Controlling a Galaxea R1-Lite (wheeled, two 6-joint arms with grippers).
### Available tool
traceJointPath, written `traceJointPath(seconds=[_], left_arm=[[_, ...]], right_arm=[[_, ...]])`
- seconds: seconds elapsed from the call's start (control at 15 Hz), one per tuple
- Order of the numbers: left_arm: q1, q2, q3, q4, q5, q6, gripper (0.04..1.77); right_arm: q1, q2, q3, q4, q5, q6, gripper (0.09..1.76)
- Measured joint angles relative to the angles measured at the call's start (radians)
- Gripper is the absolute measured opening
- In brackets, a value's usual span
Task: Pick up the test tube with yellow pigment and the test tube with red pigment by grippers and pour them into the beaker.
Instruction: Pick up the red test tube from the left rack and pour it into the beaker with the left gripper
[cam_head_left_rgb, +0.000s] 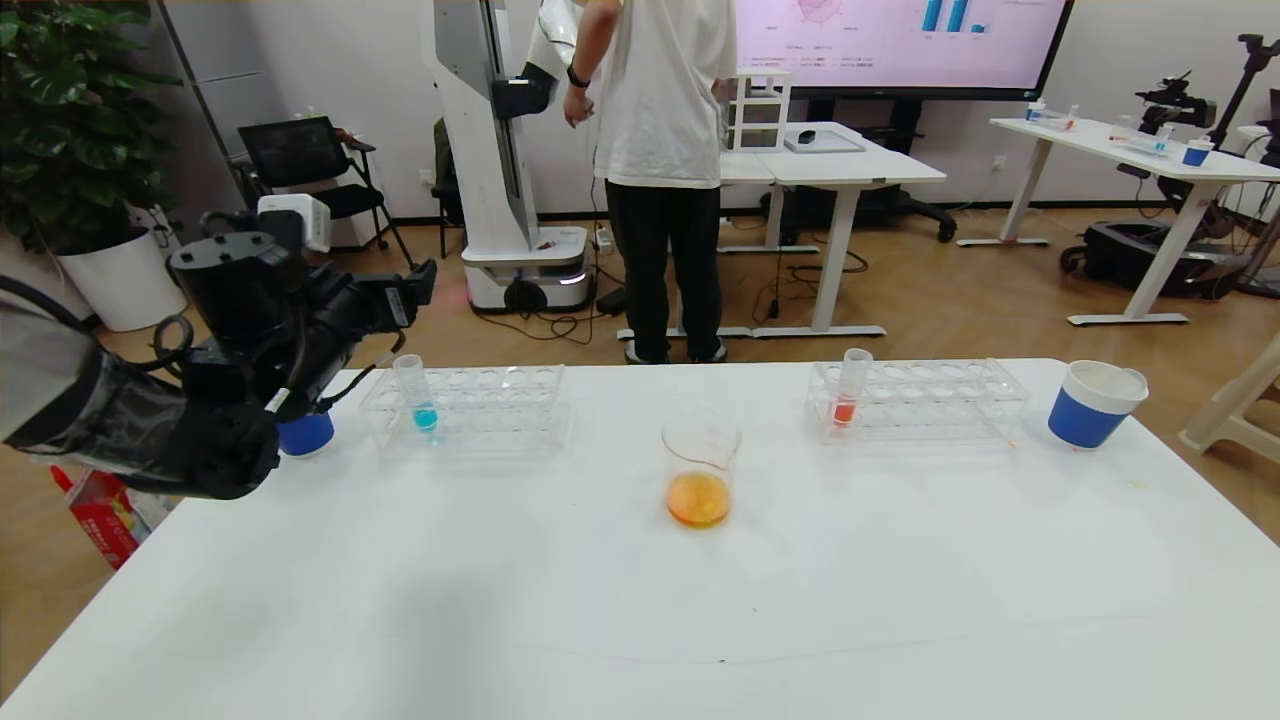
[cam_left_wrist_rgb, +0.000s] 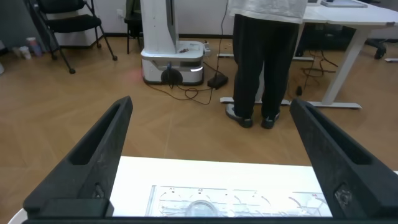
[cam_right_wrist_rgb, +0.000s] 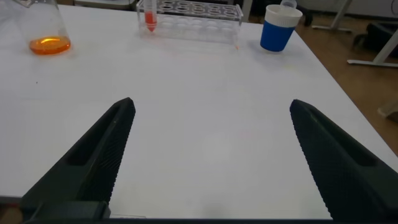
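Note:
The beaker (cam_head_left_rgb: 700, 470) stands mid-table with orange liquid in it; it also shows in the right wrist view (cam_right_wrist_rgb: 46, 34). The test tube with red pigment (cam_head_left_rgb: 850, 392) stands upright in the right rack (cam_head_left_rgb: 930, 395), also seen in the right wrist view (cam_right_wrist_rgb: 149, 17). The test tube with yellow pigment is out of view. My left gripper (cam_head_left_rgb: 420, 285) is open and empty, held above the left rack (cam_head_left_rgb: 490, 400); in the left wrist view (cam_left_wrist_rgb: 211, 162) a tube mouth (cam_left_wrist_rgb: 199, 210) lies below it. My right gripper (cam_right_wrist_rgb: 211, 155) is open and empty over bare table, out of the head view.
A blue-liquid tube (cam_head_left_rgb: 418, 395) stands in the left rack. Blue-and-white paper cups stand at the far left (cam_head_left_rgb: 305, 432) and far right (cam_head_left_rgb: 1093, 405). A person (cam_head_left_rgb: 660, 170) and a white robot base (cam_head_left_rgb: 520, 270) stand beyond the table's far edge.

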Motion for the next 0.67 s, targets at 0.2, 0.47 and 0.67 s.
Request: traceJointPath(seconds=[0.2,0.47,0.67], left_arm=[[-0.04,-0.084,0.045,0.005,0.0,0.022,1.75],[-0.064,-0.291,0.164,0.035,-0.007,0.073,1.75],[-0.072,-0.508,0.257,0.164,-0.009,0.081,1.75]], right_arm=[[0.0,0.0,0.0,0.0,0.0,0.0,1.74],[0.0,0.0,0.0,0.0,0.0,0.0,1.74],[0.0,0.0,0.0,0.0,0.0,0.0,1.74]])
